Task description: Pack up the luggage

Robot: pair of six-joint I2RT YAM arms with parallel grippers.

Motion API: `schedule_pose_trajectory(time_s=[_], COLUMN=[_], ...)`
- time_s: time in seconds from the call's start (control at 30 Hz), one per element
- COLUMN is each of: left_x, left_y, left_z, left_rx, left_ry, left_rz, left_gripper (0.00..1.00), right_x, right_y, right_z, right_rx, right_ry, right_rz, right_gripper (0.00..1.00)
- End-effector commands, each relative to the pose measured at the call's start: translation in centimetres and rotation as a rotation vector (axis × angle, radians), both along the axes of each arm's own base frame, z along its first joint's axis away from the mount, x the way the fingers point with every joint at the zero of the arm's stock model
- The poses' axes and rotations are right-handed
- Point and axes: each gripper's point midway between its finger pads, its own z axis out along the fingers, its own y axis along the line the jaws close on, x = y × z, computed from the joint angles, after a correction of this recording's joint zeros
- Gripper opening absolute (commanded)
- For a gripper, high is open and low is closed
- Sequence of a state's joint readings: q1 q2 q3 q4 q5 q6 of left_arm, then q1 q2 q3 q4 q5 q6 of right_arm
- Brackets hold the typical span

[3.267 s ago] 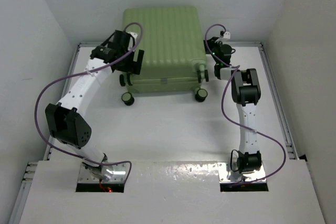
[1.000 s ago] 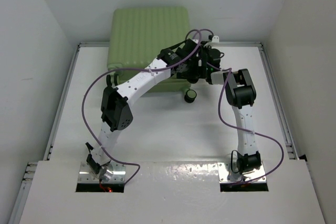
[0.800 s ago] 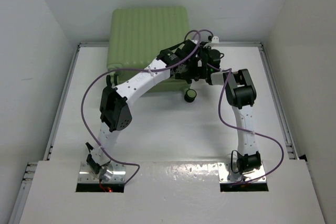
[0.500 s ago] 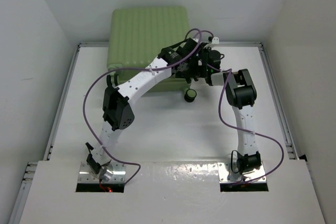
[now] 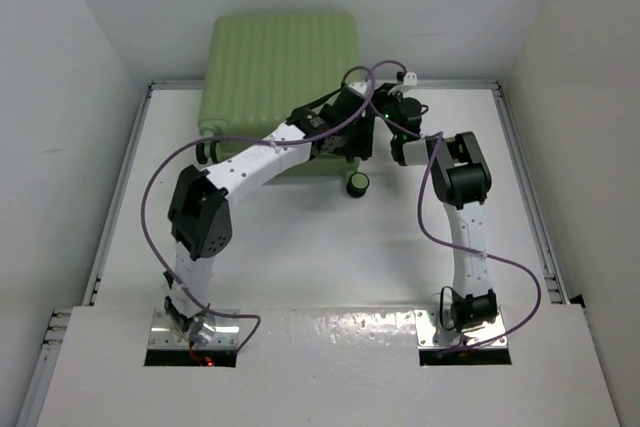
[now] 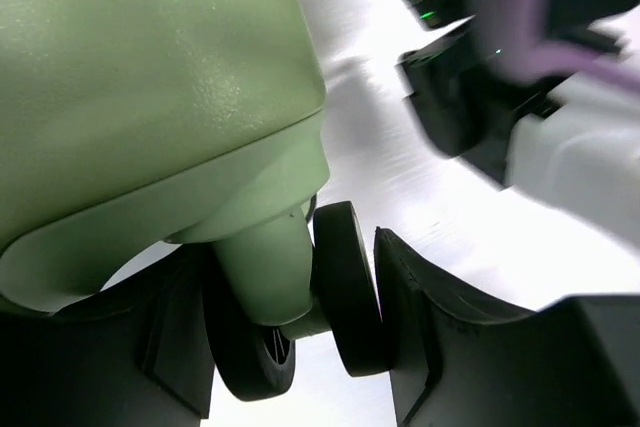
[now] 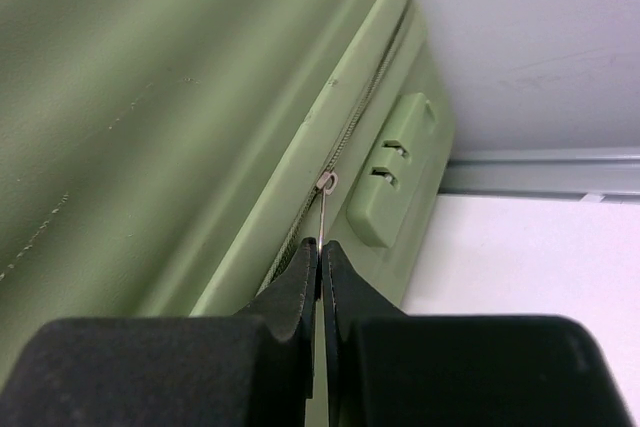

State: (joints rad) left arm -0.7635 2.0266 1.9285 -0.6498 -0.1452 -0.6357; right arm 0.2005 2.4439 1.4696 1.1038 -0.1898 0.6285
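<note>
White walls close in a white desk (image 5: 300, 247). The luggage (image 5: 280, 67) sits at its far side by the back wall, closed, with its ribbed light-green shell facing up and its black wheels toward you.

Your left arm reaches across to the near right corner. In the left wrist view, the left end effector (image 6: 288, 259) has its fingers apart, one on each side of the twin wheel (image 6: 345, 287) under that corner. You cannot tell whether the pads press on it.

Your right end effector (image 7: 318, 252) is on the luggage's right side. Its fingertips are pinched together on the thin metal zipper pull (image 7: 323, 209), which hangs from the zipper beside a raised green lock block (image 7: 395, 167).
</note>
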Motion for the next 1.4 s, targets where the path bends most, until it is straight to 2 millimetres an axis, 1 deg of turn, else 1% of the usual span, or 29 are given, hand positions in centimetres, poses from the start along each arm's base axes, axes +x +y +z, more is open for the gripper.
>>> schedule_pose_trajectory(time_s=[0.0, 0.03, 0.07, 0.1, 0.13, 0.17, 0.2, 0.23, 0.27, 0.3, 0.33, 0.37, 0.4, 0.43, 0.47, 0.53, 0.57, 0.6, 0.63, 0.67, 0.7, 0.83, 0.97, 1.0, 1.03, 1.07, 1.13, 1.17, 1.37], left_x=[-0.8, -2.3, -4.1, -4.2, -5.7, -6.7, -7.3, -8.8, -9.9, -10.6, -11.5, -12.8, -13.3, -14.0, -14.7, -15.5, -15.4, -15.5, -15.5, -15.4, -15.4, -14.8, -14.2, -13.8, -13.5, -13.3, -12.7, -12.4, -12.0], left_y=[7.6, 9.2, 10.4, 10.5, 11.2, 11.7, 11.9, 12.5, 12.3, 12.6, 12.5, 13.1, 13.6, 14.1, 14.7, 16.2, 17.5, 18.4, 20.1, 21.0, 21.9, 26.3, 27.1, 27.2, 27.0, 26.9, 26.7, 26.5, 26.0], left_z=[-4.3, -4.5, -5.9, -4.3, -5.5, -3.8, -3.5, -4.3, -4.0, -2.3, -2.0, -2.9, -2.8, -1.5, -2.1, -2.0, -1.6, -1.6, -2.3, -1.7, -1.7, -2.7, -2.9, -2.6, -2.8, -3.1, -2.5, -2.7, -2.4], left_rx=[0.262, 0.322, 0.395, 0.375, 0.447, 0.454, 0.455, 0.501, 0.493, 0.476, 0.508, 0.527, 0.535, 0.552, 0.563, 0.596, 0.624, 0.643, 0.691, 0.711, 0.730, 0.836, 0.829, 0.829, 0.829, 0.823, 0.816, 0.810, 0.790], left_ry=[0.042, 0.035, 0.045, 0.014, -0.001, -0.049, -0.073, -0.081, -0.097, -0.157, -0.204, -0.202, -0.224, -0.290, -0.293, -0.310, -0.350, -0.349, -0.339, -0.372, -0.383, -0.395, -0.389, -0.401, -0.401, -0.388, -0.407, -0.400, -0.414], left_rz=[-0.068, -0.128, -0.206, -0.201, -0.301, -0.340, -0.391, -0.480, -0.545, -0.583, -0.674, -0.728, -0.762, -0.803, -0.836, -0.869, -0.878, -0.884, -0.910, -0.899, -0.897, -0.904, -0.877, -0.861, -0.861, -0.857, -0.844, -0.838, -0.822], left_gripper=[0.00, 0.00, 0.00, 0.00, 0.00, 0.00, 0.00, 0.00, 0.00, 0.00, 0.00, 0.00, 0.00, 0.00, 0.00, 0.00, 0.00, 0.00, 0.00, 0.00, 0.00, 0.00, 0.00, 0.00, 0.00, 0.00, 0.00, 0.00, 0.00], right_x=[-4.6, -5.2, -5.6, -6.4, -6.9, -7.5, -8.7, -9.4, -10.4, -11.6, -12.3, -13.3, -14.3, -15.1, -15.4, -16.3, -16.6, -16.7, -16.8, -16.8, -16.5, -14.8, -13.8, -14.1, -13.9, -14.4, -14.6, -14.7, -15.6], right_y=[6.1, 5.9, 5.5, 5.4, 5.1, 5.0, 4.9, 4.6, 4.6, 4.8, 4.9, 4.8, 5.0, 5.2, 5.2, 5.2, 5.1, 4.7, 4.6, 4.4, 3.9, 1.4, 1.3, 1.9, 2.2, 3.1, 3.8, 4.3, 6.2], right_z=[6.5, 7.8, 7.3, 6.8, 8.3, 8.8, 6.8, 8.3, 7.7, 7.8, 7.9, 8.3, 7.6, 6.9, 7.8, 6.3, 7.1, 5.8, 5.6, 5.8, 4.8, 4.3, 5.7, 5.3, 6.2, 5.9, 5.9, 5.9, 3.2], right_rx=[0.011, 0.009, -0.001, -0.006, -0.010, -0.014, -0.019, -0.023, -0.022, -0.023, -0.023, -0.034, -0.042, -0.042, -0.057, -0.091, -0.119, -0.133, -0.161, -0.171, -0.200, -0.239, -0.219, -0.209, -0.203, -0.203, -0.210, -0.214, -0.302], right_ry=[-0.149, -0.173, -0.166, -0.161, -0.189, -0.210, -0.160, -0.190, -0.174, -0.172, -0.174, -0.189, -0.176, -0.156, -0.179, -0.153, -0.182, -0.133, -0.141, -0.144, -0.116, -0.088, -0.121, -0.113, -0.142, -0.141, -0.150, -0.152, -0.126], right_rz=[0.247, 0.264, 0.265, 0.272, 0.284, 0.298, 0.310, 0.323, 0.342, 0.370, 0.386, 0.394, 0.418, 0.426, 0.426, 0.425, 0.416, 0.403, 0.394, 0.384, 0.366, 0.280, 0.287, 0.324, 0.335, 0.375, 0.405, 0.419, 0.476], right_gripper=[0.00, 0.00, 0.00, 0.00, 0.00, 0.00, 0.00, 0.00, 0.00, 0.00, 0.00, 0.00, 0.00, 0.00, 0.00, 0.00, 0.00, 0.00, 0.00, 0.00, 0.00, 0.00, 0.00, 0.00, 0.00, 0.00, 0.00, 0.00, 0.00])
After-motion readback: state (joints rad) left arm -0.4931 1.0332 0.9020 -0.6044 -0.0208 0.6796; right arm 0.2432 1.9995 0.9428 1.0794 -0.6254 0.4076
